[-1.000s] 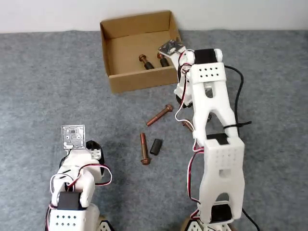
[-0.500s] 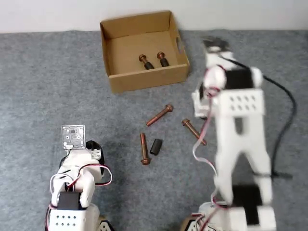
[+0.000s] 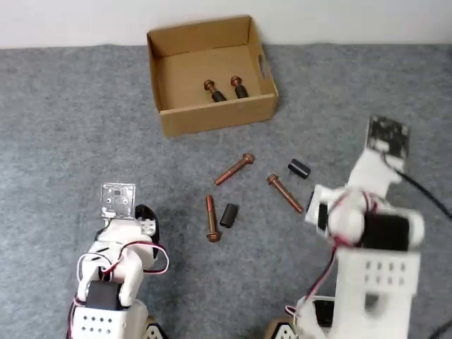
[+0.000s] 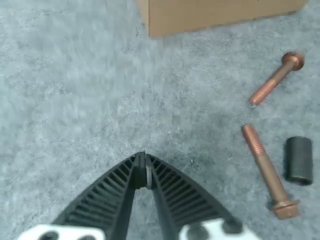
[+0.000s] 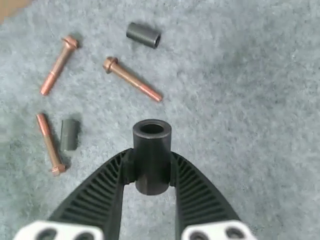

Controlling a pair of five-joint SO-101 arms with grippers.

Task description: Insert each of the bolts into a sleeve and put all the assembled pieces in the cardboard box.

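High view looks down on a grey carpeted table (image 3: 63,120). The right arm (image 3: 371,261) stands at the near right and the left arm (image 3: 113,272) at the near left. The cardboard box (image 3: 215,119) sits at the far side, a little left of centre. Two assembled pieces lie side by side on its floor, one on the left (image 3: 215,91) and one on the right (image 3: 239,87).

The right gripper (image 5: 151,167) pinches the held sleeve (image 5: 151,142) between its fingers, with the sleeve's open end towards the wrist camera. It hangs over the carpet to the right of the loose parts. The left gripper (image 4: 144,172) has its fingertips pressed together with nothing between them, over bare carpet to the near left of those parts.

Three loose bolts lie between the box and the arms. The far bolt (image 3: 234,169) is slanted with its head to the far right. The right bolt (image 3: 284,193) is slanted with its head to the far left. The near bolt (image 3: 211,217) runs near to far with its head at the near end. The near sleeve (image 3: 229,215) lies just right of the near bolt. The far sleeve (image 3: 299,169) lies just beyond the right bolt.
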